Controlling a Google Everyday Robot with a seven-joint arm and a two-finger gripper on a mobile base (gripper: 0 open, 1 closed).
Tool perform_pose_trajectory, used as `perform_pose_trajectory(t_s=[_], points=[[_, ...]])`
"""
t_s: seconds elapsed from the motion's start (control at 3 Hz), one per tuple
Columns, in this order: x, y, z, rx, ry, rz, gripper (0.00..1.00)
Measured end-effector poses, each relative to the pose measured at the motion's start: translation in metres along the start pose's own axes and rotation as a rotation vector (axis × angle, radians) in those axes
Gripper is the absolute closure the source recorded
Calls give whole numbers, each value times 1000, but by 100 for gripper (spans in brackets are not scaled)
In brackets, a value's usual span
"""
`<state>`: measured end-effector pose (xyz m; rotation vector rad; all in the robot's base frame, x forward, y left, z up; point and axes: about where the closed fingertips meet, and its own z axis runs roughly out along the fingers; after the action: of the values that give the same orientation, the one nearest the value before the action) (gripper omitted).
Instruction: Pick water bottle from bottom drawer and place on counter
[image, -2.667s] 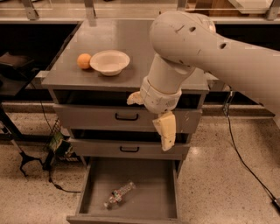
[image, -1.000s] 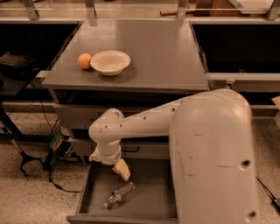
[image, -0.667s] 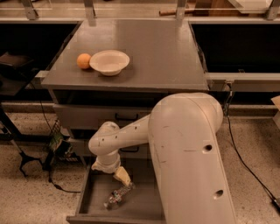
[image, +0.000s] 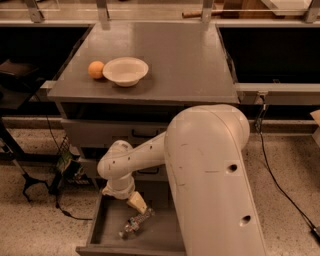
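Observation:
The water bottle (image: 136, 223) lies on its side in the open bottom drawer (image: 98, 224), slanted, near the middle of the tray. My gripper (image: 136, 202) hangs inside the drawer just above the bottle's upper end, at the tip of the white wrist (image: 117, 170). I cannot tell whether it touches the bottle. The large white arm (image: 210, 175) covers the drawer's right edge. The counter (image: 190, 60) is the grey top of the cabinet above.
A white bowl (image: 125, 70) and an orange (image: 96, 69) sit at the counter's left. Two upper drawers (image: 100, 132) are shut. Cables and a black stand (image: 35, 182) lie on the floor to the left. Dark bins flank the cabinet.
The arm has dropped from in front of the upper drawers down into the bottom drawer. The gripper has moved lower and closer to the bottle. The bottle has not moved.

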<state>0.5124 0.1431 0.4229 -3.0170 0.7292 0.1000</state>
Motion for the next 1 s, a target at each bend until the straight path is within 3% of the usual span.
perform_pose_trajectory(t_s=[0.33, 0.67, 1.0], points=[[7, -6, 34, -1, 17, -2, 0], [21, 1, 95, 16, 14, 28, 0], [31, 8, 151, 64, 2, 61, 0]])
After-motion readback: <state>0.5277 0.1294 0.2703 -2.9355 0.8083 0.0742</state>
